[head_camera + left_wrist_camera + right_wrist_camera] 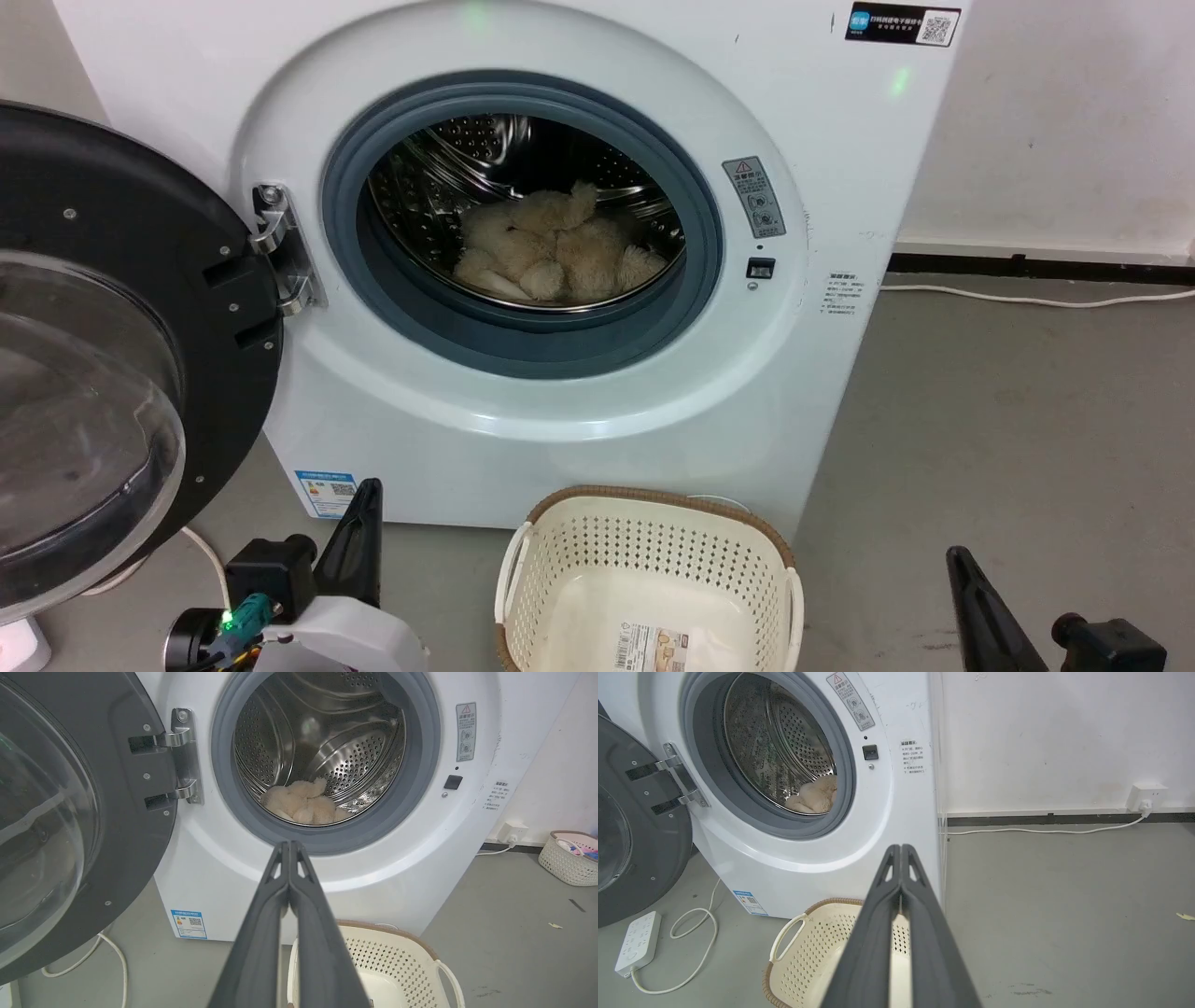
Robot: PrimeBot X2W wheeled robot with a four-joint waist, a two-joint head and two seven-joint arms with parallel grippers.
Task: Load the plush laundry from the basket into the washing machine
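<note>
Washing machine (pixel 579 411): white front-loader, standing on the grey floor (pixel 1008 420). Black-framed glass door (pixel 112 308) swung wide open on the robot's left, hanging from a metal hinge (pixel 280 247).

Drum (pixel 485 149): perforated steel inside the grey gasket (pixel 523 336). Contents: the plush laundry (pixel 560 247), 1 cream-beige shaggy bundle with rounded lobes, lying at the bottom of the drum, behind the gasket lip.

Basket (pixel 644 551): cream perforated plastic with a brown rim, on the floor just in front of the machine, below the porthole. Its pale bottom shows, with a printed label (pixel 658 649) on it.

Left claw (pixel 289 845): closed, the 2 dark fingers pressed together tip to tip. In the head view it sits low at the left, left of the basket and apart from it.

Right claw (pixel 901 848): closed likewise, fingers meeting at the tips. In the head view it sits low at the right, right of the basket and clear of it.

Second basket (pixel 567 858): white, perforated, by the wall to the machine's right, with coloured items inside, too small to identify.

Power strip (pixel 637 940): white, on the floor below the open door, its cable (pixel 698 933) looping beside it.
</note>
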